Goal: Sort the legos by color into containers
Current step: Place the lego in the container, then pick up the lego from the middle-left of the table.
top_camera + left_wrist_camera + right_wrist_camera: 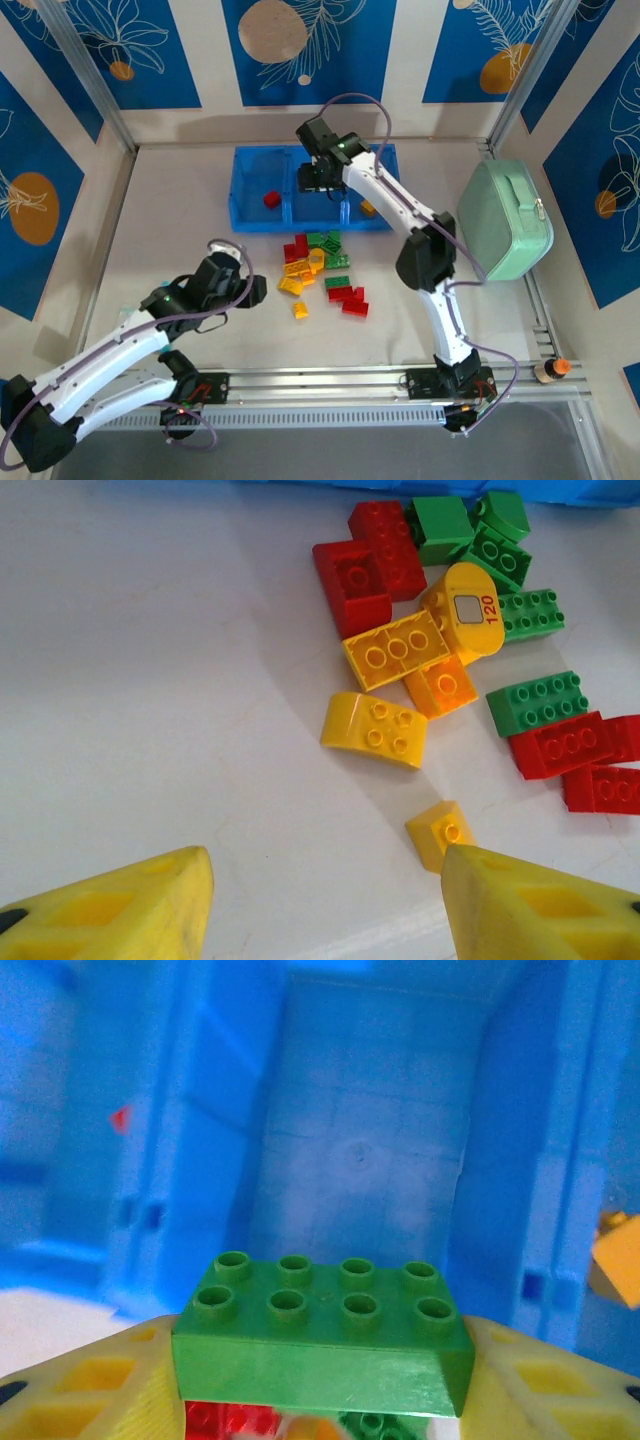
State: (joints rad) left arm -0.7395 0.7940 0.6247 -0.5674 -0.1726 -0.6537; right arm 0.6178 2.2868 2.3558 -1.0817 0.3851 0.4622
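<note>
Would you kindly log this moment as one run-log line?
right pincer: shut on green lego, over middle compartment of tray | left pincer: open, near loose yellow lego

A mint-green case (505, 222) sits at the table's (180, 230) right edge.

Pale table (180, 220) with blue tray (258, 221), loose legos (322, 268), mint case (505, 222)

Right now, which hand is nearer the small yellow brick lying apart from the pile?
Left. The left hand sits just short of the yellow brick, open; the right hand is over the tray, holding a green brick.
</note>
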